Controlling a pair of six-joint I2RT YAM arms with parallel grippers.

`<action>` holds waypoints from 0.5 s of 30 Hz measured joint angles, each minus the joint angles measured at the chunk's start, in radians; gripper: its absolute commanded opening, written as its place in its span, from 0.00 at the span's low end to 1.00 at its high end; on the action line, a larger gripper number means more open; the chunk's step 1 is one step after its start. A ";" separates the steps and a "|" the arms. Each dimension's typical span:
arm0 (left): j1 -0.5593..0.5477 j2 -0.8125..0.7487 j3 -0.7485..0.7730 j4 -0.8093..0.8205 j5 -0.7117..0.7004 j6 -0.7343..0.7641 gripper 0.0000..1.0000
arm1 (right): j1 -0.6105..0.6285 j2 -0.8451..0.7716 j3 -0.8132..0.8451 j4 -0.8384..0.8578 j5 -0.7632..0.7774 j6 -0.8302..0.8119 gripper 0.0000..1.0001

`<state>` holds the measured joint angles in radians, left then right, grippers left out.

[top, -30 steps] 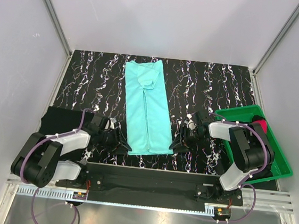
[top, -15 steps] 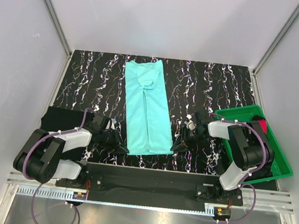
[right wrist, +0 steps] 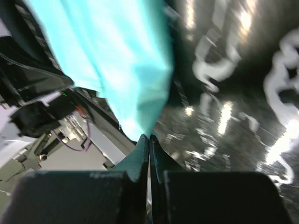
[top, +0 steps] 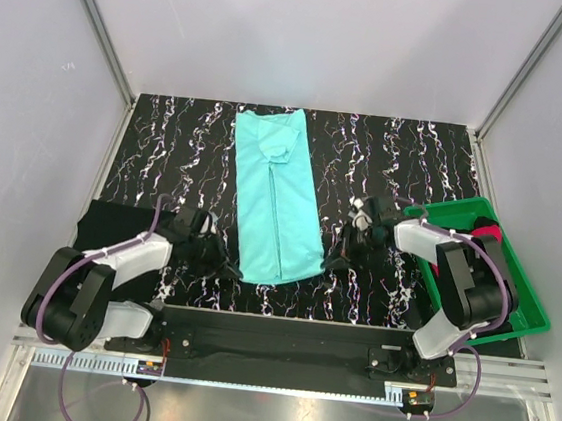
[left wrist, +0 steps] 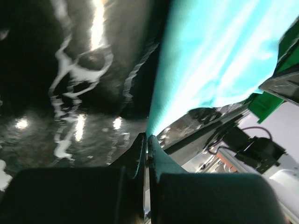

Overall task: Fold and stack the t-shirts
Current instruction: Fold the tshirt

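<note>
Jaws of your left gripper point(left wrist: 147, 140) and right gripper point(right wrist: 149, 139) have just pinched shut on the near corners of the turquoise t-shirt point(top: 274, 200), so you look ready to start the next fold.

Setting: robotics lab test cell | Evidence: white panel walls point(top: 310, 33); aluminium corner posts point(top: 99, 26); left arm point(top: 104, 272) and right arm point(top: 465, 280) bolted to black base rail point(top: 278, 333)
</note>
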<state>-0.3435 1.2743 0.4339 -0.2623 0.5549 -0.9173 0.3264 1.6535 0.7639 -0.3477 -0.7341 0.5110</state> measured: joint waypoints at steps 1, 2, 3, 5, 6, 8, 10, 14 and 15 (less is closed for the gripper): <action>0.000 0.000 0.031 -0.023 -0.006 -0.001 0.00 | 0.000 -0.003 0.028 -0.001 0.000 0.012 0.00; 0.001 0.000 0.067 -0.037 -0.011 -0.001 0.00 | 0.000 -0.004 0.062 -0.002 0.000 0.023 0.00; 0.006 0.001 0.111 -0.054 -0.014 -0.001 0.00 | 0.000 -0.003 0.100 -0.005 0.000 0.033 0.00; 0.023 0.017 0.198 -0.071 -0.019 0.001 0.00 | 0.000 0.003 0.184 -0.010 -0.001 0.046 0.00; 0.038 0.034 0.252 -0.076 -0.023 0.004 0.00 | 0.000 0.019 0.239 -0.023 -0.001 0.050 0.00; 0.077 0.092 0.366 -0.081 -0.031 0.010 0.00 | -0.002 0.068 0.344 -0.025 0.000 0.054 0.00; 0.114 0.158 0.459 -0.083 -0.037 0.021 0.00 | -0.004 0.138 0.455 -0.035 0.000 0.058 0.00; 0.190 0.331 0.637 -0.086 -0.040 0.041 0.00 | -0.024 0.312 0.695 -0.098 -0.001 0.063 0.00; 0.207 0.393 0.694 -0.089 -0.040 0.046 0.00 | -0.031 0.358 0.761 -0.117 -0.002 0.063 0.00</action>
<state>-0.1364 1.6672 1.1275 -0.3508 0.5152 -0.8711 0.2955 2.0113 1.5253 -0.4652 -0.7357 0.5735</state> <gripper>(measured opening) 0.012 0.011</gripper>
